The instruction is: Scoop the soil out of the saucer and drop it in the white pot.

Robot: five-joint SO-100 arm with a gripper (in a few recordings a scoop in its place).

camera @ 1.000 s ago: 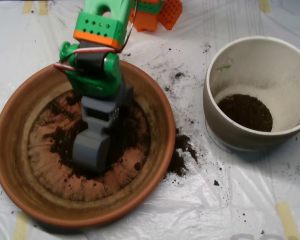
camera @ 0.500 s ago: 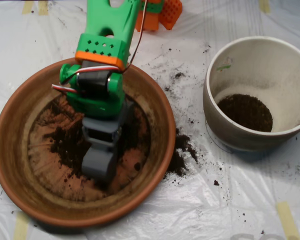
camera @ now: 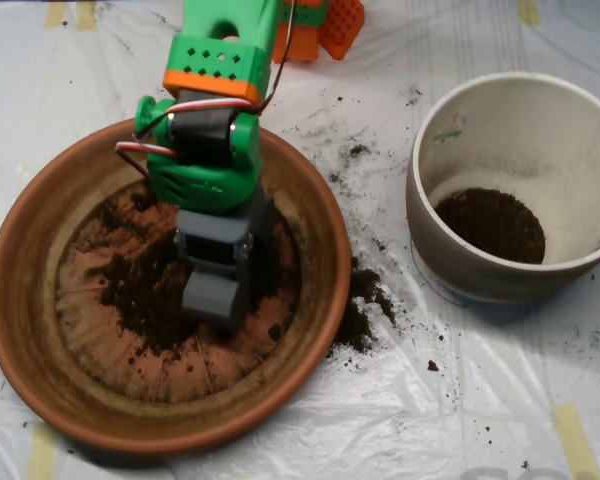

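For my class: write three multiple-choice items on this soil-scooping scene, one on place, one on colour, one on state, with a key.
1. Where is the scoop?
A. over the saucer
B. inside the white pot
C. on the bare sheet

2. What colour is the scoop?
A. orange
B. grey
C. white

3. What does the white pot hold?
A. nothing
B. soil heaped to its rim
C. a dark patch of soil at its bottom

Key: 1 A, it sits above the soil inside the dish; 2 B, grey shells below the green arm; 3 C, pale inner walls show above the dark patch.
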